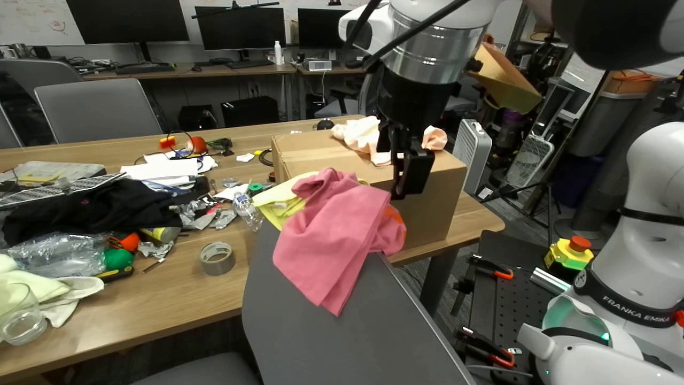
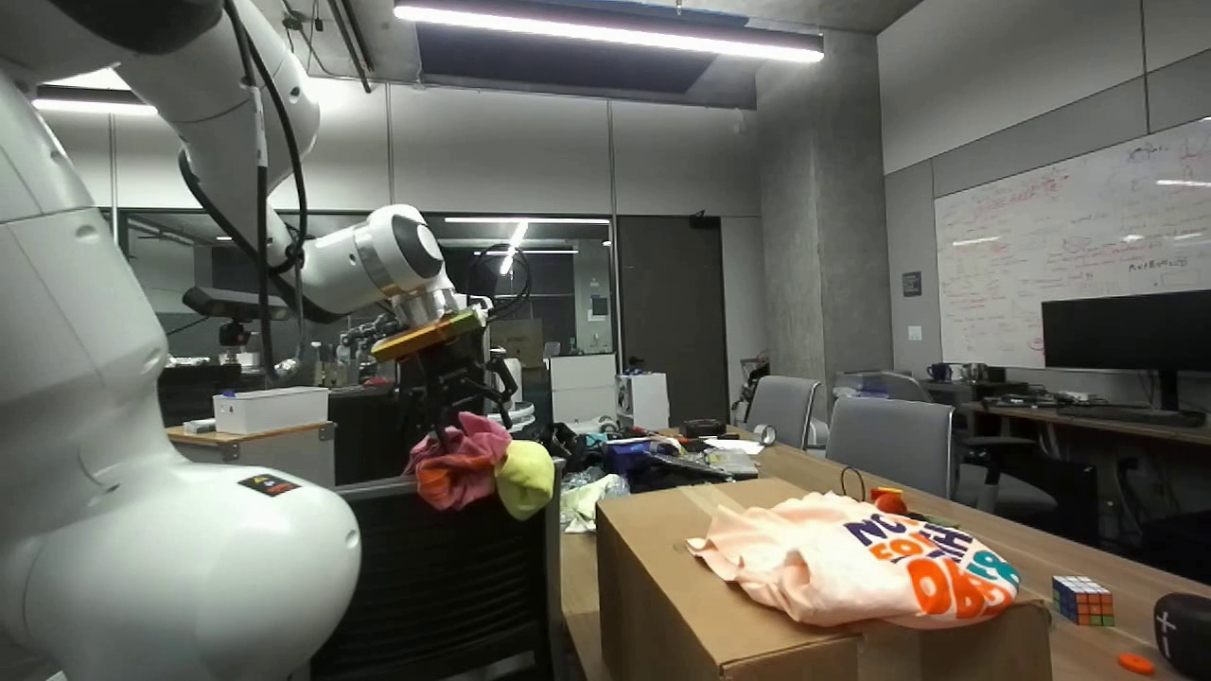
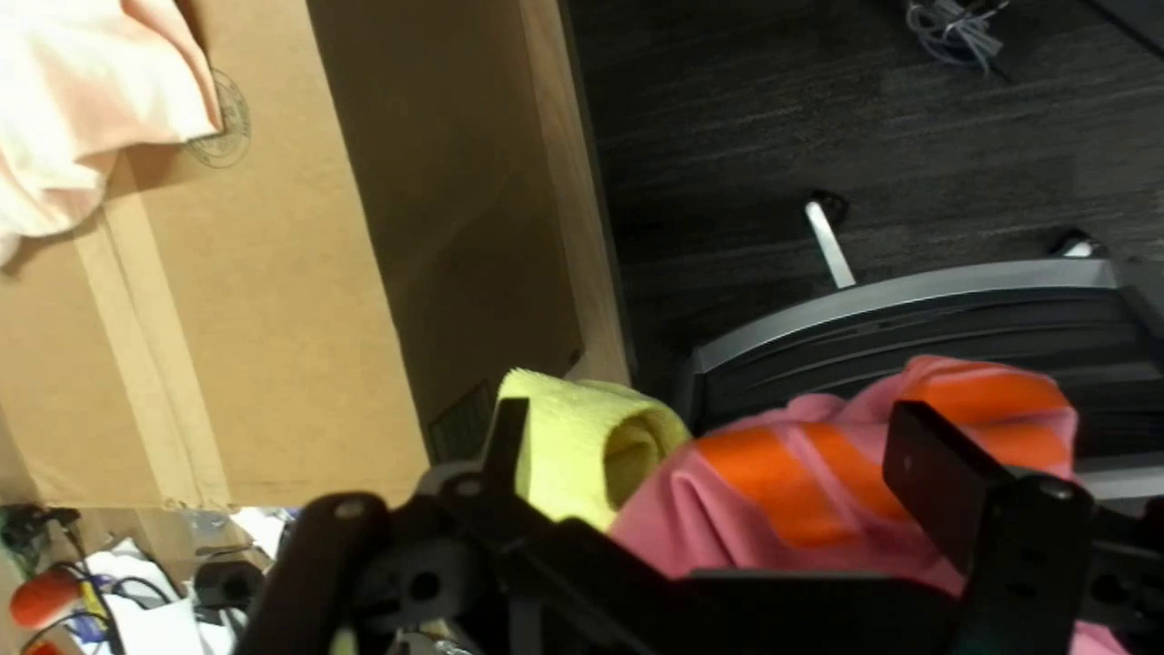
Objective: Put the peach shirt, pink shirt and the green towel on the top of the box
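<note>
The peach shirt [image 1: 363,136] lies crumpled on top of the cardboard box [image 1: 310,152]; the shirt [image 2: 814,558] and box [image 2: 653,530] also show in an exterior view. The pink shirt [image 1: 336,230], with orange print, hangs over a chair back [image 1: 326,342]. The yellow-green towel [image 1: 278,203] hangs beside it, touching it, partly covered. My gripper [image 1: 409,184] is open above the chair back. In the wrist view its fingers [image 3: 718,459] stand wide apart, with the pink shirt [image 3: 691,518] and towel [image 3: 564,437] below and between them. Contact with the cloth cannot be told.
The wooden table [image 1: 176,299] carries the box and much clutter, including a tape roll [image 1: 217,258], a plastic bottle [image 1: 247,209] and black cloth [image 1: 101,211]. A Rubik's cube [image 2: 1083,601] stands near the box. The chair back stands close to the table edge and box.
</note>
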`<state>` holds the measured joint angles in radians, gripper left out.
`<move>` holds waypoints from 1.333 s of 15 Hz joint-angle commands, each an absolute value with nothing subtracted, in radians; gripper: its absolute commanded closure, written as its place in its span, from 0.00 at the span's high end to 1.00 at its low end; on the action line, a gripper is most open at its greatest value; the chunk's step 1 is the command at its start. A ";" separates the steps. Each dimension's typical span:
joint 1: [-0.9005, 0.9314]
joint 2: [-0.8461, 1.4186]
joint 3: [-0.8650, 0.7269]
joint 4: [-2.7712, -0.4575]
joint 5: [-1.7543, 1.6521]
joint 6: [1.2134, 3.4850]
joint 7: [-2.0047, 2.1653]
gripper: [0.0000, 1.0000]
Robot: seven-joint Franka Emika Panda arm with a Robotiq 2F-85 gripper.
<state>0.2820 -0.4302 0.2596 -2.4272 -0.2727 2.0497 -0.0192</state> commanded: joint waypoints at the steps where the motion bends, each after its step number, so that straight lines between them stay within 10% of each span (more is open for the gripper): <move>1: 0.330 -0.397 0.221 -2.359 -0.137 2.030 -0.183 1.00; 18: 0.344 -0.241 0.262 -2.254 -0.043 2.026 -0.343 1.00; 20: 0.342 -0.235 0.266 -2.253 -0.052 2.031 -0.347 0.74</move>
